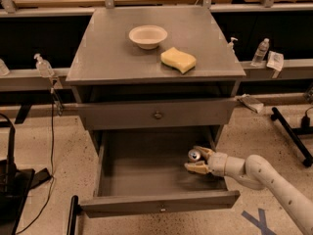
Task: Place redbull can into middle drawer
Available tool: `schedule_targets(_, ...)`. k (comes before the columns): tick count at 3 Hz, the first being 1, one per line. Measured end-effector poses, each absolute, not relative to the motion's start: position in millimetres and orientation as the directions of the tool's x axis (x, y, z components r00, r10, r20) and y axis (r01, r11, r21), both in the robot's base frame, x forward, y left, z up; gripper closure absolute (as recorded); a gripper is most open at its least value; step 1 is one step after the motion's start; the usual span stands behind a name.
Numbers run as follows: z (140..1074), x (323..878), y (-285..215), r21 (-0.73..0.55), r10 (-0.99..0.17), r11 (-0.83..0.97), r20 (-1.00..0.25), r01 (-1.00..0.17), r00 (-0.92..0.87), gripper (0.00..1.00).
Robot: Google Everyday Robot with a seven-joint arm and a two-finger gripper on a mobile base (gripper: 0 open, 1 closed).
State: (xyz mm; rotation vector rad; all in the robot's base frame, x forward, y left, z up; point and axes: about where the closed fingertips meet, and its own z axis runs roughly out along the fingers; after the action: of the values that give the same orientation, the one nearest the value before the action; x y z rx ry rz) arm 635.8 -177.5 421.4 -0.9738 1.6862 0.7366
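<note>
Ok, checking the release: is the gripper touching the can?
Cannot tell. The camera view has the gripper beside the can inside the open drawer; neither contact nor gap is plain.

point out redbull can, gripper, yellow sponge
slim silvery redbull can [194,154], camera view, shiny top
cream gripper [193,159], camera view, front end, in grey middle drawer [142,170]
yellow foam sponge [178,59], camera view, top face

Overhead light brightens the flat grey counter [122,58]. Below its front edge the open grey middle drawer [146,165] lies shadowed, the pale two-finger gripper [198,159] dim beneath the front-right corner.
</note>
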Motion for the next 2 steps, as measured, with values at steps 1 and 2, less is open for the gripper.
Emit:
schedule_targets(1, 421, 636, -175, 0.020, -0.255, 0.485, -0.953, -0.874, -0.163, 0.00)
schedule_targets(2, 447, 630, -192, -0.003, -0.209, 0.506, -0.970, -0.863, -0.120, 0.00)
